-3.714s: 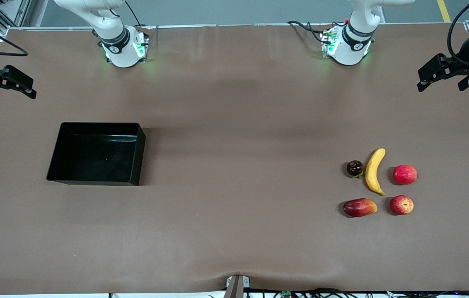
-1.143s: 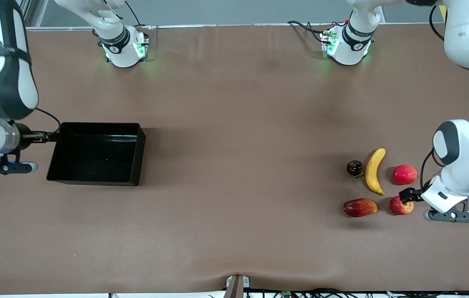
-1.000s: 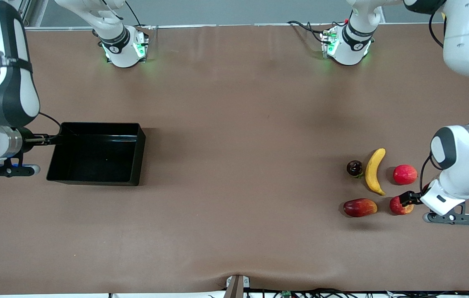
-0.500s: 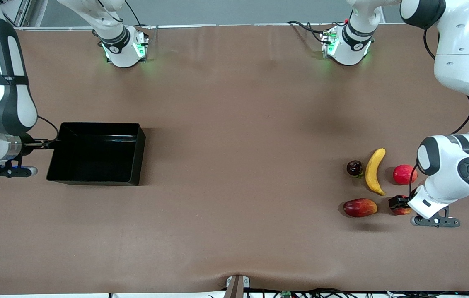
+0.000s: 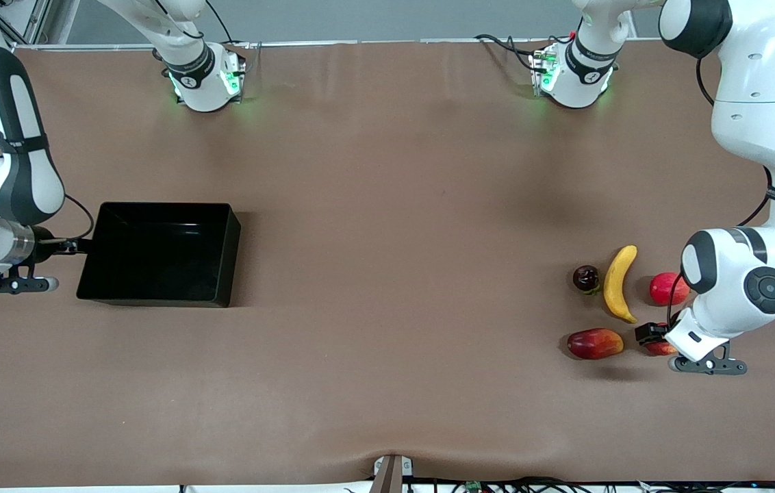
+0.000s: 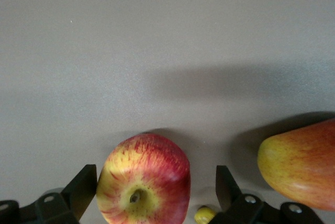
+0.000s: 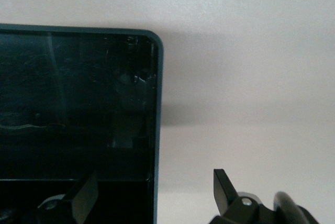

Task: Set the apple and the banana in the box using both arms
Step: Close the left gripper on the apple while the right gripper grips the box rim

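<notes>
Landmark: we place everything from the glossy black rectangular shallow plastic box (image 5: 158, 253), which sits on the brown tabletop (image 5: 387, 205) toward the right arm's end.
Right pincer (image 7: 152, 192): we see its fingers apart, straddling the box's end wall above the rim; one finger is over the inside of the box, the other over the tabletop outside it.
Box edges: we see the rim corner rounded and bare tabletop just outside the wall.
Left pincer (image 6: 156, 190): well apart from the box, at the left arm's end; its fingers stand apart on either side of the small round red apple with yellowish mottling (image 6: 144, 179), with a gap showing at only one side.
Apple: on the tabletop, mostly covered by the pincer in the front view.
Curved yellow banana (image 5: 619, 283): beside the apple, farther from the front camera.
Neighbours: an elongated red-orange fruit (image 5: 594, 343) lies just beside the apple; a plain pink-red round fruit (image 5: 667, 288) and a small dark round fruit (image 5: 586, 278) flank the banana.
Open room: we see a wide bare stretch of tabletop between box and fruits.
</notes>
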You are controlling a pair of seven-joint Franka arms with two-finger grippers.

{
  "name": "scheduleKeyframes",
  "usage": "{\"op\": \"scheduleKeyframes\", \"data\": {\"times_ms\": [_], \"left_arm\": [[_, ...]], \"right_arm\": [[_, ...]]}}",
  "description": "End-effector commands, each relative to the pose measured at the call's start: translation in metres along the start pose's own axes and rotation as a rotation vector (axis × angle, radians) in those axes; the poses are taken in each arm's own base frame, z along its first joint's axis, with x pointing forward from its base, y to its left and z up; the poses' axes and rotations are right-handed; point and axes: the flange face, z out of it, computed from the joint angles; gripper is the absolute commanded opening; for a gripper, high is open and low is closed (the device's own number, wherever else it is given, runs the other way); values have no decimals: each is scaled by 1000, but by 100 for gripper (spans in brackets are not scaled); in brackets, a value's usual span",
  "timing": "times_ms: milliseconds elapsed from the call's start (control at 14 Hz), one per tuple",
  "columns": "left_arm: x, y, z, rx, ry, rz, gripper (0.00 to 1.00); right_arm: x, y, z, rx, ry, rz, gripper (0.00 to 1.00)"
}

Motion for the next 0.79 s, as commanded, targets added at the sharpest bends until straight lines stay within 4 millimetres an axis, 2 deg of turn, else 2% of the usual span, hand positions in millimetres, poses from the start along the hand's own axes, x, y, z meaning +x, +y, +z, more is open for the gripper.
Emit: {"op": "scheduleKeyframes", "data": {"times_ms": [0, 71, 143, 214, 357, 429, 571, 714], "left_arm": [[2, -5, 4, 7, 10, 10, 100], [2, -5, 5, 6, 9, 10, 100], [1, -5, 5, 6, 7, 10, 96], [1, -3, 7, 5, 5, 12, 86], [0, -5, 11, 5, 0, 43, 59], [-1, -7, 11, 5, -1, 47, 47], [0, -9, 10, 6, 2, 65, 23], [0, -9, 9, 6, 4, 90, 6]], "right_arm": [[0, 2, 21, 57, 5, 11, 75], [-2, 1, 30, 75, 3, 20, 64], [-3, 1, 34, 82, 11, 27, 55], [-4, 0, 37, 85, 7, 28, 42], [-4, 2, 39, 87, 4, 31, 19], [-4, 3, 38, 87, 5, 31, 2], [-4, 5, 37, 88, 4, 25, 0], [-4, 4, 34, 93, -5, 26, 0]]}}
